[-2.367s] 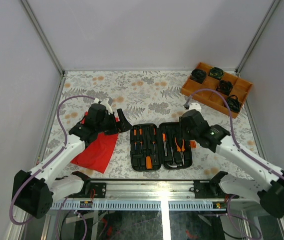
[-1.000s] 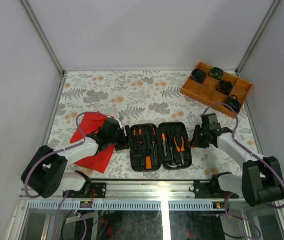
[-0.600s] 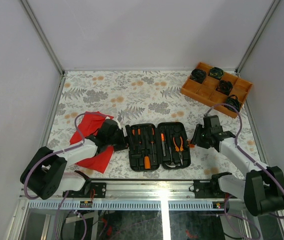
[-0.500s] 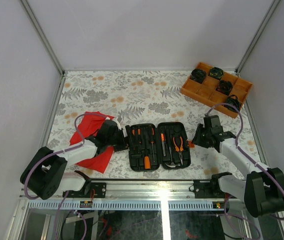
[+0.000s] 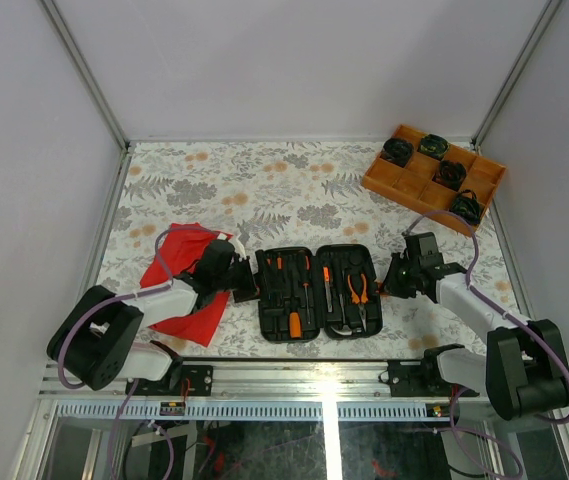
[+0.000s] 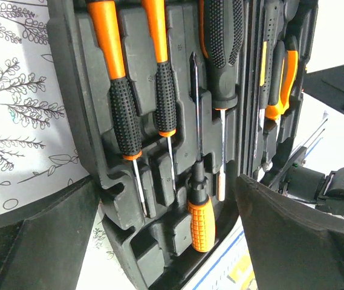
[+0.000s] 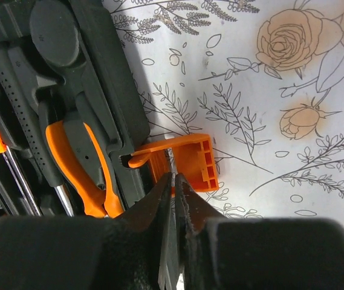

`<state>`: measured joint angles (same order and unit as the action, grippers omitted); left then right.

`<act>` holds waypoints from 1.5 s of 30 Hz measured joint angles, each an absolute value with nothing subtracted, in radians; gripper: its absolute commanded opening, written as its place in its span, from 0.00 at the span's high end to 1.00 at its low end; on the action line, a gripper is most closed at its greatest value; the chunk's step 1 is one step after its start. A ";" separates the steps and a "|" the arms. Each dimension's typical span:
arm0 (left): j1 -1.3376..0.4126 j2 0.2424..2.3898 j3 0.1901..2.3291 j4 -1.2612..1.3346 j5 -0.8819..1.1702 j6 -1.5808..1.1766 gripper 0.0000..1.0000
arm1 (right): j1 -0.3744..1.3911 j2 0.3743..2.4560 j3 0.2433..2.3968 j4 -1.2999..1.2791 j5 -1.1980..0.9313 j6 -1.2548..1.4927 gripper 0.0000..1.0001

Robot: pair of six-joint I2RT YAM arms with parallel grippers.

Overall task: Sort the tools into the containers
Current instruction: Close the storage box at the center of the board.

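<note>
Tools lie in moulded slots inside the tool case (image 5: 320, 305), which is spread open flat at about 6 o'clock on the flowered tabletop (image 5: 264, 190), close to the arm bases. Its left half carries the screwdrivers (image 5: 282, 280), their orange-and-black handles side by side. The right half holds the pliers (image 5: 360, 288) with their orange grips.

At the case's 9 o'clock edge the left end effector (image 5: 247, 283) hangs low, just beside the rim. Seen from its own wrist, the jaws are spread wide, with a dark finger (image 6: 38, 241) at either lower corner. They have hold of nothing; the screwdriver half of the case lies below the gap.

Under that arm, out toward 8 o'clock, a red cloth (image 5: 192, 318) lies crumpled on the tabletop, just beside the case.

On the other side, at the case's 3 o'clock edge, the right end effector (image 7: 173, 177) points down at the orange latch (image 7: 190, 160), which sticks out sideways from the case wall. Its jaws are drawn almost together — only a sliver of gap shows — and the tips meet the latch's near edge. Whether they actually pinch the plastic, I cannot tell.

Farthest off, at about 1 o'clock by the back right corner, an orange tray (image 5: 411, 172) sits well apart from the case, with black round items (image 5: 451, 173) in several of its compartments.
</note>
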<state>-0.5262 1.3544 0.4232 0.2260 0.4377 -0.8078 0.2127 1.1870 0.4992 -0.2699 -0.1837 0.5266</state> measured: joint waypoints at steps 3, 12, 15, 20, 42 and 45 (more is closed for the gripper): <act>-0.524 1.354 0.424 0.225 0.442 -0.810 0.13 | 0.211 1.188 0.496 -0.260 -0.194 0.514 0.90; -0.521 1.322 0.458 0.155 0.442 -0.811 0.13 | 0.209 1.188 0.483 -0.237 -0.204 0.493 0.93; -0.519 1.295 0.472 0.123 0.439 -0.811 0.13 | 0.209 1.191 0.482 -0.233 -0.204 0.488 0.93; -0.515 1.256 0.499 0.087 0.432 -0.810 0.14 | 0.208 1.194 0.482 -0.227 -0.205 0.482 0.94; -0.536 1.246 0.562 0.052 0.374 -0.844 0.14 | 0.199 1.198 0.482 -0.218 -0.203 0.472 0.98; -0.546 1.246 0.566 0.051 0.357 -0.851 0.14 | 0.198 1.198 0.482 -0.218 -0.203 0.471 0.99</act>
